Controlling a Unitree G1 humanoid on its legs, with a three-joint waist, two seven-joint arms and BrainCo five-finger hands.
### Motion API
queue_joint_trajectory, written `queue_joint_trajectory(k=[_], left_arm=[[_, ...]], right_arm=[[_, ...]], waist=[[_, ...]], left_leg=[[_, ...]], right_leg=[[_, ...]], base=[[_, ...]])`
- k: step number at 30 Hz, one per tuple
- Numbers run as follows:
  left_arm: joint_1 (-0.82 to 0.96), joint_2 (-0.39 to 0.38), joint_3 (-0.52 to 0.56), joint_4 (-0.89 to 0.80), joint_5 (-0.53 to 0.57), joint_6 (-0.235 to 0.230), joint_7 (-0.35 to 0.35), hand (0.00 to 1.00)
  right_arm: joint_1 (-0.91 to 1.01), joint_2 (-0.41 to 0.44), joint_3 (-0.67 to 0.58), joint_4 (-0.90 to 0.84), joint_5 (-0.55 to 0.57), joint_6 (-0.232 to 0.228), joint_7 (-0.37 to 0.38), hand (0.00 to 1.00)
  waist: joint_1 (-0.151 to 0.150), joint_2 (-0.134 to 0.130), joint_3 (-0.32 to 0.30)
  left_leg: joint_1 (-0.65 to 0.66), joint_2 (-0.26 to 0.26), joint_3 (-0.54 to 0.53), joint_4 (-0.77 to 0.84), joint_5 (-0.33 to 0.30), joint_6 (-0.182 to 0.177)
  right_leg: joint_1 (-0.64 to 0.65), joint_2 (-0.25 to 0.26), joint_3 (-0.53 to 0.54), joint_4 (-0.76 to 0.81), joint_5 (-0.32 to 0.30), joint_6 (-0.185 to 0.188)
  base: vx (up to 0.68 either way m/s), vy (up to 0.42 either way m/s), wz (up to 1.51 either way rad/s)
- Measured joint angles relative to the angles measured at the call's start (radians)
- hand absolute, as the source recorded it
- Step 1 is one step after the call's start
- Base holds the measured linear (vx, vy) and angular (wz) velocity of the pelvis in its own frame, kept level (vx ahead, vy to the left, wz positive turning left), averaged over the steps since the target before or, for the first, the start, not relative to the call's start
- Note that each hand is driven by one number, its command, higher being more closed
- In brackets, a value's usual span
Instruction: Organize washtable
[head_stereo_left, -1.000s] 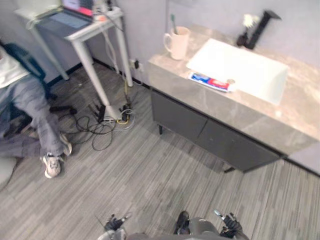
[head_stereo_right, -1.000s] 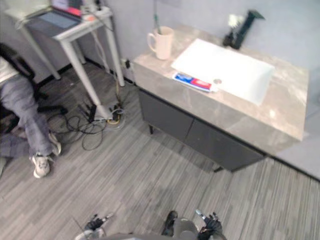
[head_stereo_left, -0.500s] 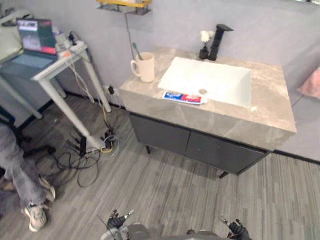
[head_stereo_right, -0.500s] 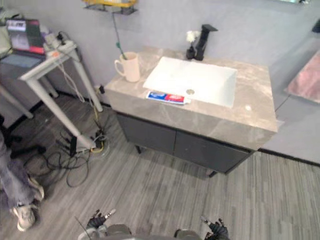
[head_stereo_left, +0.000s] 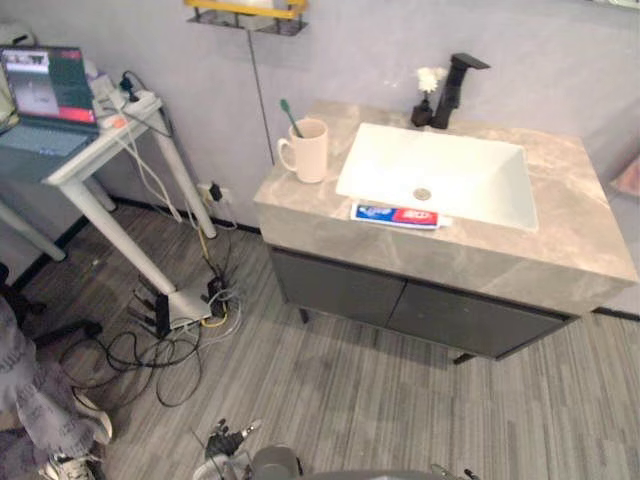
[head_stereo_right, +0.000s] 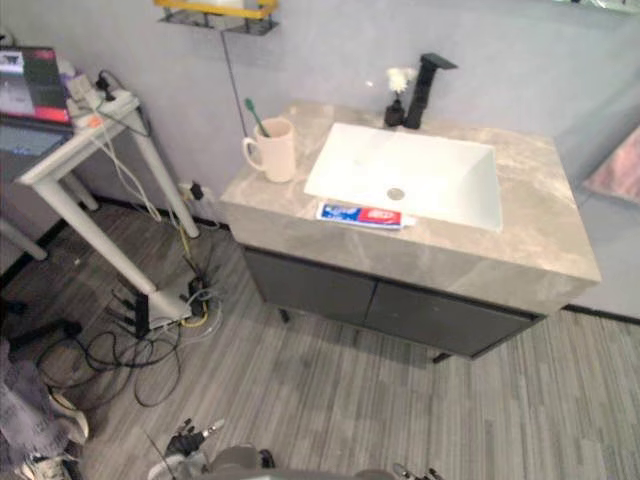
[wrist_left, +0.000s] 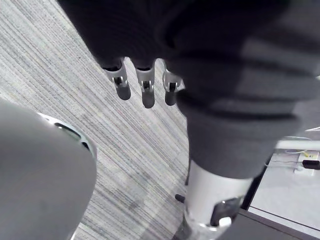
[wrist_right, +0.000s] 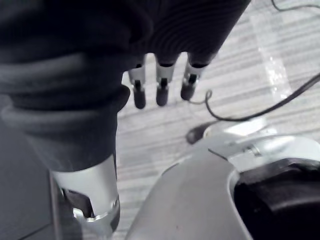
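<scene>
The washtable (head_stereo_left: 480, 262) has a grey marble top, a white sink (head_stereo_left: 440, 175) and dark cabinet doors. A cream cup (head_stereo_left: 308, 152) holding a green toothbrush (head_stereo_left: 287, 109) stands at its left end. A red and blue toothpaste tube (head_stereo_left: 396, 215) lies on the front rim of the sink. At the back stand a black faucet (head_stereo_left: 456, 88) and a small vase with a white flower (head_stereo_left: 428, 92). My left hand (wrist_left: 145, 92) hangs low over the floor, far from the washtable, fingers straight and holding nothing. My right hand (wrist_right: 160, 90) hangs the same way, open.
A white side table (head_stereo_left: 95, 150) with a laptop (head_stereo_left: 42, 100) stands at the left, with cables and a power strip (head_stereo_left: 185, 315) on the floor under it. A person's leg and shoe (head_stereo_left: 50, 440) are at the lower left. A yellow shelf (head_stereo_left: 245, 10) is on the wall.
The camera has swung, so the washtable now sits more to the left and the person has slid toward the lower left. Both hands still hang low.
</scene>
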Motion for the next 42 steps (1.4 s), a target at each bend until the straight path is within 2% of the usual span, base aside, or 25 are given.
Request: queue_joint_trajectory(k=[1, 2, 3, 4, 5, 6, 7, 8, 9, 10, 11, 12, 13, 15, 16, 17, 18, 19, 21, 24, 28, 29, 30, 42], left_arm=[[-0.012, -0.002, -0.011, 0.017, 0.002, 0.003, -0.001, 0.00], [-0.015, 0.000, -0.023, 0.021, 0.004, 0.002, -0.001, 0.00], [-0.015, 0.012, -0.039, 0.022, 0.015, 0.002, -0.002, 0.00], [-0.016, 0.024, -0.055, 0.020, 0.027, 0.002, -0.002, 0.00], [-0.016, 0.029, -0.065, 0.019, 0.037, 0.002, -0.001, 0.00], [-0.016, 0.031, -0.078, 0.020, 0.050, 0.002, -0.001, 0.00], [-0.015, 0.029, -0.083, 0.021, 0.066, 0.004, -0.001, 0.00], [-0.015, 0.026, -0.095, 0.021, 0.067, 0.005, -0.001, 0.00], [-0.015, 0.029, -0.110, 0.019, 0.076, 0.006, -0.001, 0.00], [-0.015, 0.032, -0.110, 0.019, 0.081, 0.006, -0.002, 0.00], [-0.017, 0.035, -0.111, 0.019, 0.086, 0.007, -0.003, 0.00], [-0.022, 0.032, -0.116, 0.020, 0.090, 0.007, -0.010, 0.00], [-0.029, 0.033, -0.127, 0.030, 0.103, 0.012, -0.021, 0.00], [-0.037, 0.032, -0.133, 0.042, 0.113, 0.023, -0.023, 0.00], [-0.037, 0.038, -0.129, 0.041, 0.121, 0.025, -0.025, 0.00], [-0.043, 0.022, -0.114, 0.045, 0.127, 0.026, -0.028, 0.00], [-0.035, 0.001, -0.093, 0.043, 0.131, 0.026, -0.033, 0.00], [-0.031, -0.012, -0.081, 0.042, 0.131, 0.025, -0.034, 0.00], [-0.027, -0.031, -0.064, 0.042, 0.134, 0.025, -0.041, 0.00], [-0.026, -0.026, -0.063, 0.040, 0.151, 0.025, -0.042, 0.00], [-0.028, -0.012, -0.059, 0.037, 0.151, 0.024, -0.042, 0.00], [-0.030, -0.007, -0.059, 0.037, 0.153, 0.024, -0.043, 0.00], [-0.039, 0.010, -0.078, 0.037, 0.165, 0.022, -0.043, 0.00], [-0.039, 0.011, -0.077, 0.038, 0.161, 0.022, -0.043, 0.00]], right_arm=[[-0.004, -0.001, -0.017, 0.000, 0.016, 0.002, 0.000, 0.00], [-0.003, 0.002, -0.026, 0.000, 0.020, 0.003, 0.000, 0.00], [-0.002, 0.014, -0.033, -0.002, 0.024, 0.005, 0.000, 0.00], [0.001, 0.024, -0.033, -0.003, 0.025, 0.006, 0.000, 0.00], [0.003, 0.028, -0.034, -0.005, 0.026, 0.005, -0.001, 0.00], [0.003, 0.027, -0.035, -0.015, 0.030, 0.005, -0.001, 0.00], [0.002, 0.020, -0.034, -0.034, 0.032, 0.004, -0.001, 0.00], [0.002, 0.018, -0.033, -0.041, 0.032, 0.002, -0.002, 0.00], [0.003, 0.018, -0.033, -0.041, 0.032, -0.001, -0.003, 0.00], [0.003, 0.019, -0.031, -0.041, 0.032, -0.002, -0.003, 0.00], [0.001, 0.028, -0.031, -0.039, 0.032, 0.000, -0.004, 0.00], [-0.003, 0.030, -0.031, -0.038, 0.032, 0.000, -0.005, 0.00], [-0.009, 0.026, -0.033, -0.037, 0.029, 0.000, -0.004, 0.00], [-0.009, 0.021, -0.032, -0.037, 0.019, 0.000, -0.004, 0.00], [-0.003, 0.029, -0.035, -0.039, 0.014, -0.001, -0.004, 0.00], [-0.006, 0.022, -0.047, -0.033, 0.015, 0.001, -0.003, 0.00], [-0.003, 0.011, -0.063, -0.029, 0.014, 0.001, -0.001, 0.00], [-0.004, 0.009, -0.073, -0.029, 0.013, 0.001, -0.001, 0.00], [-0.004, 0.002, -0.097, -0.029, 0.012, 0.001, -0.001, 0.00], [-0.003, 0.012, -0.109, -0.017, 0.011, 0.002, -0.001, 0.00], [-0.004, 0.028, -0.111, 0.001, 0.011, 0.004, 0.000, 0.00], [-0.003, 0.031, -0.111, 0.002, 0.011, 0.005, 0.001, 0.00], [-0.012, 0.031, -0.074, 0.010, 0.012, 0.006, 0.017, 0.00], [-0.009, 0.033, -0.073, 0.010, 0.027, 0.004, 0.018, 0.00]], waist=[[-0.003, 0.009, 0.000], [-0.002, 0.008, 0.001], [-0.002, -0.010, 0.001], [-0.003, -0.028, 0.000], [-0.003, -0.035, 0.000], [-0.004, -0.030, 0.001], [-0.009, -0.013, 0.000], [-0.010, -0.010, -0.001], [-0.010, 0.010, 0.001], [-0.010, 0.003, 0.000], [-0.010, -0.011, 0.000], [-0.010, -0.014, 0.000], [-0.019, -0.005, 0.004], [-0.032, 0.004, 0.010], [-0.030, -0.013, 0.008], [-0.030, 0.010, 0.013], [-0.029, 0.033, 0.011], [-0.028, 0.035, 0.015], [-0.030, 0.062, 0.008], [-0.028, 0.051, 0.002], [-0.016, 0.019, 0.000], [-0.008, 0.010, 0.002], [-0.006, -0.017, 0.013], [-0.006, -0.018, 0.013]], left_leg=[[0.016, -0.007, -0.002, -0.022, -0.032, 0.009], [0.027, -0.016, 0.001, -0.037, -0.040, 0.019], [0.048, -0.049, 0.011, -0.068, -0.048, 0.024], [0.071, -0.085, 0.024, -0.095, -0.054, 0.036], [0.081, -0.094, 0.034, -0.114, -0.054, 0.038], [0.096, -0.103, 0.064, -0.142, -0.050, 0.044], [0.113, -0.094, 0.087, -0.164, -0.050, 0.045], [0.128, -0.095, 0.095, -0.185, -0.050, 0.045], [0.148, -0.095, 0.106, -0.211, -0.035, 0.067], [0.159, -0.096, 0.115, -0.221, -0.031, 0.070], [0.179, -0.091, 0.127, -0.240, -0.021, 0.089], [0.189, -0.081, 0.131, -0.251, -0.017, 0.094], [0.190, -0.059, 0.128, -0.255, -0.012, 0.097], [0.190, -0.039, 0.112, -0.251, -0.011, 0.096], [0.202, -0.067, 0.103, -0.250, -0.012, 0.093], [0.227, -0.061, 0.088, -0.252, -0.019, 0.080], [0.234, -0.062, 0.083, -0.242, -0.012, 0.069], [0.234, -0.064, 0.082, -0.243, -0.010, 0.063], [0.261, -0.067, 0.076, -0.299, -0.001, 0.051], [0.275, -0.077, 0.049, -0.324, 0.008, 0.045], [0.262, -0.087, 0.024, -0.325, 0.009, 0.046], [0.264, -0.094, 0.019, -0.324, 0.012, 0.051], [0.276, -0.115, -0.025, -0.392, 0.035, 0.082], [0.276, -0.115, -0.024, -0.393, 0.037, 0.079]], right_leg=[[-0.022, -0.006, 0.026, 0.013, -0.012, 0.027], [-0.032, -0.013, 0.038, 0.028, -0.016, 0.032], [-0.054, -0.041, 0.061, 0.067, -0.043, 0.035], [-0.077, -0.070, 0.081, 0.112, -0.069, 0.020], [-0.092, -0.079, 0.094, 0.140, -0.081, -0.001], [-0.141, -0.088, 0.089, 0.232, -0.066, -0.034], [-0.199, -0.081, 0.048, 0.317, -0.025, -0.097], [-0.218, -0.081, 0.015, 0.348, -0.006, -0.125], [-0.235, -0.080, -0.027, 0.379, 0.009, -0.137], [-0.239, -0.078, -0.041, 0.385, 0.006, -0.132], [-0.239, -0.048, -0.059, 0.380, -0.018, -0.099], [-0.239, 0.006, -0.083, 0.366, -0.048, -0.075], [-0.243, 0.092, -0.099, 0.330, -0.073, -0.080], [-0.231, 0.192, -0.095, 0.200, -0.057, -0.116], [-0.210, 0.212, -0.094, 0.077, 0.050, -0.173], [-0.173, 0.218, -0.101, 0.065, 0.054, -0.179], [-0.156, 0.213, -0.095, 0.057, 0.055, -0.180], [-0.145, 0.210, -0.093, 0.048, 0.055, -0.180], [-0.108, 0.210, -0.096, 0.010, 0.055, -0.180], [-0.054, 0.211, -0.114, -0.077, 0.075, -0.157], [-0.041, 0.204, -0.129, -0.118, 0.093, -0.147], [-0.029, 0.199, -0.132, -0.132, 0.098, -0.140], [-0.035, 0.184, -0.163, -0.145, 0.134, -0.126], [-0.034, 0.180, -0.172, -0.144, 0.135, -0.125]], base=[[-0.03, 0.104, -0.48], [-0.05, 0.150, -0.53], [-0.06, 0.184, -0.40], [-0.07, 0.216, -0.42], [-0.05, 0.168, -0.51], [-0.04, 0.190, -0.64], [-0.02, 0.170, -0.67], [0.01, 0.224, -0.62], [0.03, 0.120, -0.46], [0.07, 0.155, -0.49], [0.13, 0.082, -0.36], [0.20, 0.070, -0.25], [0.19, -0.015, -0.03], [0.15, -0.044, 0.13], [0.16, -0.061, 0.17], [0.28, -0.009, 0.09], [0.22, 0.024, 0.05], [0.24, 0.053, -0.04], [0.14, 0.026, 0.05], [0.09, 0.041, 0.24], [0.01, 0.027, 0.17], [0.00, 0.015, 0.04], [0.00, 0.000, 0.00], [0.00, 0.000, 0.00]])
